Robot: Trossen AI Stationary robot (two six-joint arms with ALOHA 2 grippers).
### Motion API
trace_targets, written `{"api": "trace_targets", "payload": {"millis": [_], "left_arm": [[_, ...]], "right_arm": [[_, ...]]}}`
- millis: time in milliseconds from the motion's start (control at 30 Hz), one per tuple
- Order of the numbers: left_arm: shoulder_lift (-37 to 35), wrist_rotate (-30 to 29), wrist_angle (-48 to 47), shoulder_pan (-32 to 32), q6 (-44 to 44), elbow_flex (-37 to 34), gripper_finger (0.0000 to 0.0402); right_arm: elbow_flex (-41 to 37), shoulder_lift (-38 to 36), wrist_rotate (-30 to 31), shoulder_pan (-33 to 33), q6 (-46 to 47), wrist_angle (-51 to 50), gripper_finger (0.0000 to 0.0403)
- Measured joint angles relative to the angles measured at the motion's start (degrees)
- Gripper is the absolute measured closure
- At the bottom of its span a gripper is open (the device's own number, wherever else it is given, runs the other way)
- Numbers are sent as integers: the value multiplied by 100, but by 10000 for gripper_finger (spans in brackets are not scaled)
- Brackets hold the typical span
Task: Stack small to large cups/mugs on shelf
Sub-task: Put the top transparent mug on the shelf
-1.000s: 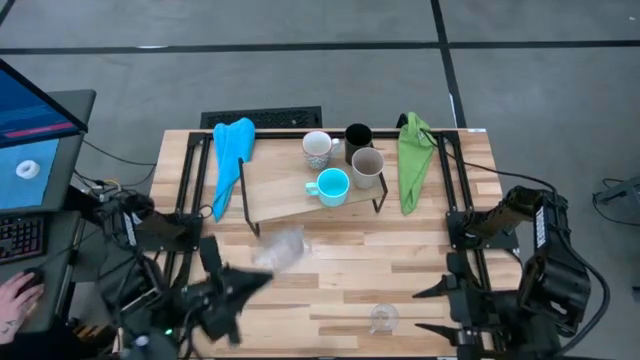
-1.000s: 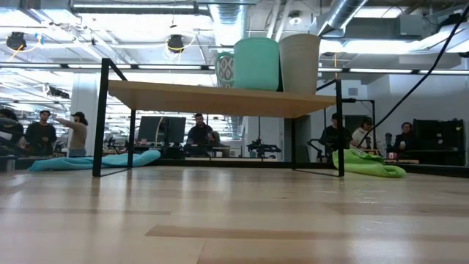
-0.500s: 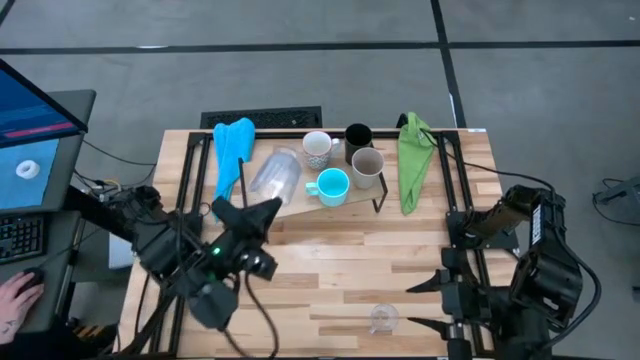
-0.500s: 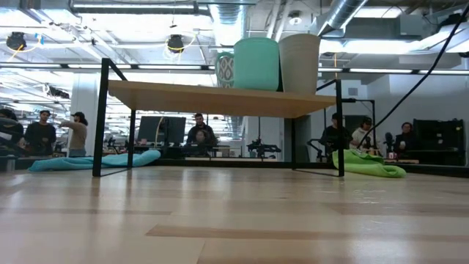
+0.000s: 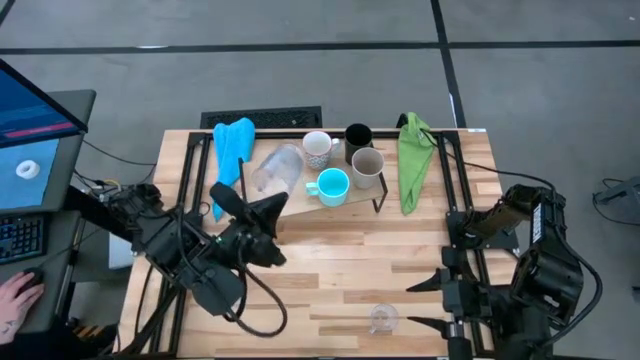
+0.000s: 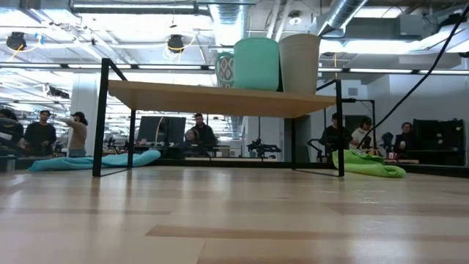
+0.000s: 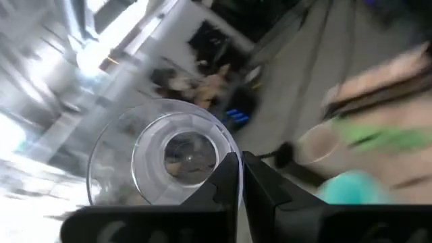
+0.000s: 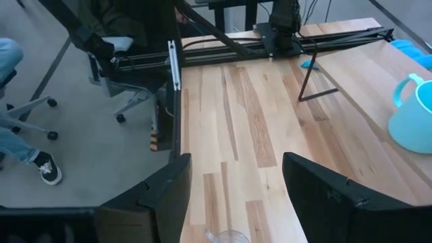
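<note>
My left gripper (image 5: pixel 266 203) is shut on a clear glass (image 5: pixel 276 172) and holds it above the left part of the shelf (image 5: pixel 290 200), a light board on a black wire frame. On the shelf's right part stand a white patterned mug (image 5: pixel 317 148), a black cup (image 5: pixel 358 136), a beige-grey mug (image 5: pixel 367 166) and a turquoise mug (image 5: pixel 331 186). The low view shows the turquoise mug (image 6: pixel 256 64) and beige-grey mug (image 6: pixel 299 62) on the shelf (image 6: pixel 205 99). A second clear glass (image 5: pixel 383 318) stands on the table near its near edge. My right gripper (image 5: pixel 440 300) waits open beside it. My left gripper holds the clear glass by its wall at the rim (image 7: pixel 226 158), pinched between the two fingers (image 7: pixel 226 185), one on each side of the wall. The fingers come slanting from the table's near left side. The glass is lifted clear and tilted over the shelf.
A blue cloth (image 5: pixel 232 160) lies by the shelf's left end and a green cloth (image 5: pixel 412 160) by its right end. The shelf's left half is bare board. A person's hand (image 5: pixel 15 300) and a monitor are beyond the table's left edge. People sit in the room behind.
My left gripper, shut on the glass, has swung from above the table's near left part toward the far edge, carrying the glass from in front of the shelf to above its left part. In the last half second it has kept moving. The right arm has kept still.
</note>
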Motion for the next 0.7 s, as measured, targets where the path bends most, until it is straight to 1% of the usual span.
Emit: {"api": "trace_targets", "payload": {"millis": [67,133,200,300,367,400,433,500,567,633,700], "left_arm": [[-22,485,-184,-13,-962,2,401],[-25,1158,-607,-19,-2012,7,401],[-19,2021,-1269,19,-3159,7,401],[26,3480,-2359,107,-4859,4,401],[114,4288,-2976,136,-5663,7,401],[173,4505,-3241,130,-5926,7,401],[224,4599,-3374,87,-6141,-15,401],[233,4708,-3208,46,-6039,-180,401],[186,4817,-3267,65,-6035,-255,401],[108,4982,-3307,236,-6215,-408,401],[10,5079,-3308,391,-6138,-569,401]], "right_arm": [[0,0,0,20,1,-1,149],[0,0,0,50,0,-1,149],[0,0,-25,52,1,-1,149],[0,0,-180,50,1,-1,149],[-7,0,-275,50,1,-2,149],[-14,0,-290,50,0,-11,149],[-16,2,-297,50,-8,-23,149],[-17,2,-302,48,-60,-23,149],[-17,2,-301,41,-144,-21,149],[-17,2,-299,38,-184,-22,149],[-17,2,-299,37,-190,-23,149]]}}
